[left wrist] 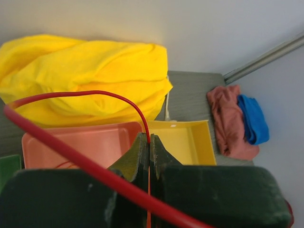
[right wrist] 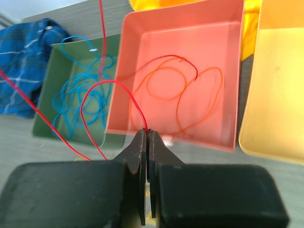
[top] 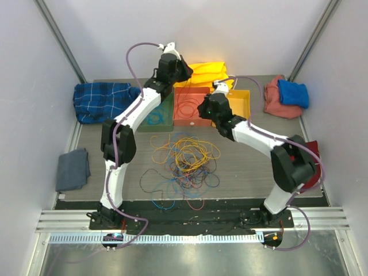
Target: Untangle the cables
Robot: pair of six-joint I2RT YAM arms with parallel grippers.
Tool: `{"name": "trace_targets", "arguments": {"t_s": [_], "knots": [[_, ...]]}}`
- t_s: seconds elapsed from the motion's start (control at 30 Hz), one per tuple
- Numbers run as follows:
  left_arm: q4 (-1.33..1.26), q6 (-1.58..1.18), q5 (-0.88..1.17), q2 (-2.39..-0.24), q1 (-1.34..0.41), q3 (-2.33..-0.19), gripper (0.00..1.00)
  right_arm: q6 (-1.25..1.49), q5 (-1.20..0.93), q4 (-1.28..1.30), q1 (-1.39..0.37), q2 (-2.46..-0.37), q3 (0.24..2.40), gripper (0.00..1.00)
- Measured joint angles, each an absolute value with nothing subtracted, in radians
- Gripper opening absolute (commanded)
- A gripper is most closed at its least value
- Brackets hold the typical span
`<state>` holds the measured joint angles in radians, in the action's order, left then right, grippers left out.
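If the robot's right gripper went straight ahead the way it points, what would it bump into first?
Most likely the red tray: the right gripper, shut on a red cable, points at its near rim. Depth is hard to judge from here.

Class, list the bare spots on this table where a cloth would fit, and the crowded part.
Bare table between cable tangle and right arm; a strip between plaid cloth and grey cloth. Crowded: the tangle and the trays behind it.
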<state>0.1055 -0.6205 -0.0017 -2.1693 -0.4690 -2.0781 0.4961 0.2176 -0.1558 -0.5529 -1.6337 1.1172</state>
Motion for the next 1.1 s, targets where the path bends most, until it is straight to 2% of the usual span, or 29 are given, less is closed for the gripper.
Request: {"name": "trace_targets", "arguments": {"t_s": [0.1,0.2,0.23,0.33,0.43,0.73,0.83,0.97,1.07,1.1], "knots": [[0.116,-0.622,0.006,-2.219,-0.469,-2.075,0.0,0.492,0.225,-0.162,-0.545,-1.764,1.209,0.01],[0.127,-0.617,0.006,-2.241,-0.469,-2.074,0.0,0.476,0.236,-0.145,-0.54,-1.871,1.31,0.17],[0.126,-0.615,0.009,-2.246,-0.469,-2.074,0.0,0.469,0.241,-0.135,-0.538,-1.906,1.351,0.3],[0.133,-0.604,0.013,-2.261,-0.469,-2.091,0.0,0.454,0.255,-0.12,-0.535,-1.969,1.43,0.47],[0.131,-0.599,0.018,-2.281,-0.467,-2.114,0.0,0.439,0.27,-0.086,-0.534,-1.99,1.475,0.55],[0.141,-0.595,0.024,-2.34,-0.462,-2.145,0.0,0.42,0.354,-0.029,-0.534,-1.972,1.504,0.55],[0.175,-0.584,0.018,-2.354,-0.462,-2.156,0.18,0.44,0.385,-0.014,-0.534,-1.895,1.411,0.53],[0.239,-0.537,-0.027,-2.361,-0.464,-2.175,0.48,0.476,0.437,0.006,-0.537,-1.727,1.25,0.52],[0.291,-0.475,-0.101,-2.361,-0.477,-2.185,0.63,0.49,0.472,0.018,-0.541,-1.62,1.176,0.52],[0.31,-0.452,-0.133,-2.361,-0.482,-2.189,0.65,0.493,0.479,0.017,-0.542,-1.594,1.163,0.52]]}}
